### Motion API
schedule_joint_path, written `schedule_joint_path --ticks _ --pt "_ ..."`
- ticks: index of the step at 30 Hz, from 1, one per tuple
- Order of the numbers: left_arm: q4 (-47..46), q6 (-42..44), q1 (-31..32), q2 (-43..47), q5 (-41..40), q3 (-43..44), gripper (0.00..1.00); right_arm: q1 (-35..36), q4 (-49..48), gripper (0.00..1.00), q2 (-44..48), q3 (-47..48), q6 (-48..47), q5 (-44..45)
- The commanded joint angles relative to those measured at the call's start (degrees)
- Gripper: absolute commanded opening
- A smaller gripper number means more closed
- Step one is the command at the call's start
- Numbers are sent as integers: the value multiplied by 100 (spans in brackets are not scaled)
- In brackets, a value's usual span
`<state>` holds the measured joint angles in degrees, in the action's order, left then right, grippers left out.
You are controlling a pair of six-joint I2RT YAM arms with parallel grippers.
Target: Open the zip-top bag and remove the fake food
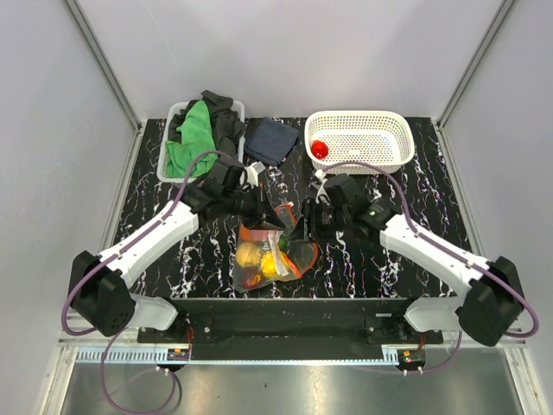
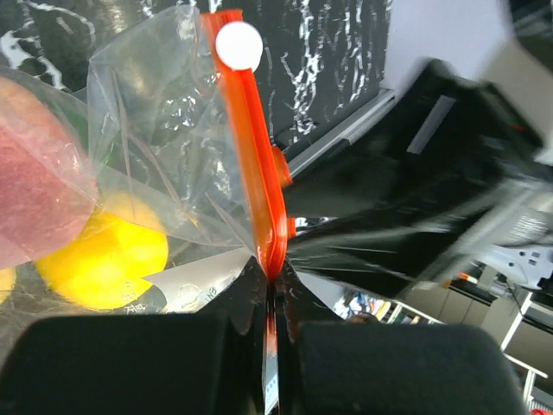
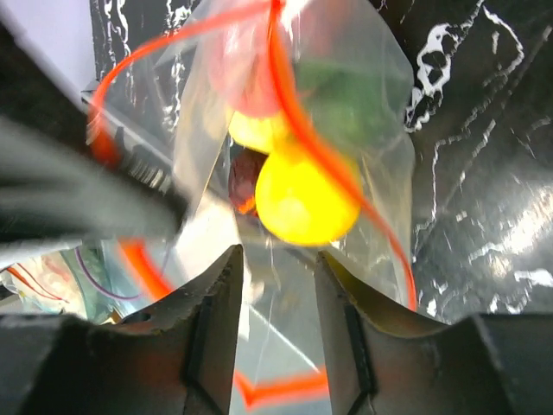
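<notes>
The zip-top bag (image 1: 270,252) lies at the table's middle with yellow, red and green fake food (image 1: 259,258) inside. My left gripper (image 1: 259,207) is at the middle of its top edge. In the left wrist view the left gripper (image 2: 275,278) is shut on the red-orange zip strip (image 2: 255,147), with a yellow fruit (image 2: 104,255) behind the plastic. My right gripper (image 1: 302,220) is at the bag's right top. In the right wrist view the right gripper (image 3: 278,270) is open, with clear bag film between the jaws and a yellow fruit (image 3: 302,194) just beyond. The strip (image 3: 298,121) curves apart there.
A white perforated basket (image 1: 380,121) at the back right holds one red fake fruit (image 1: 320,149). A grey bin (image 1: 173,112) with green and black cloths stands at the back left, and a dark blue cloth (image 1: 270,138) lies between them. Walls enclose the black marbled table (image 1: 415,199).
</notes>
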<state>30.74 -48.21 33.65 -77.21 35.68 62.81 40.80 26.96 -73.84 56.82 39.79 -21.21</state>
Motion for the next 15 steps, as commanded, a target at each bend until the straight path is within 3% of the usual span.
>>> schedule_joint_path --ticks 1,7,15 --pt "-718 -496 107 180 317 -75 0 42 -1162 53 -428 -354 274 -408" --pt "-1035 -778 300 31 246 -49 0 42 -2290 63 -877 -1067 714 -709" --pt "-1281 -919 599 -470 220 12 0 42 -2643 74 -1114 -1559 521 -990"
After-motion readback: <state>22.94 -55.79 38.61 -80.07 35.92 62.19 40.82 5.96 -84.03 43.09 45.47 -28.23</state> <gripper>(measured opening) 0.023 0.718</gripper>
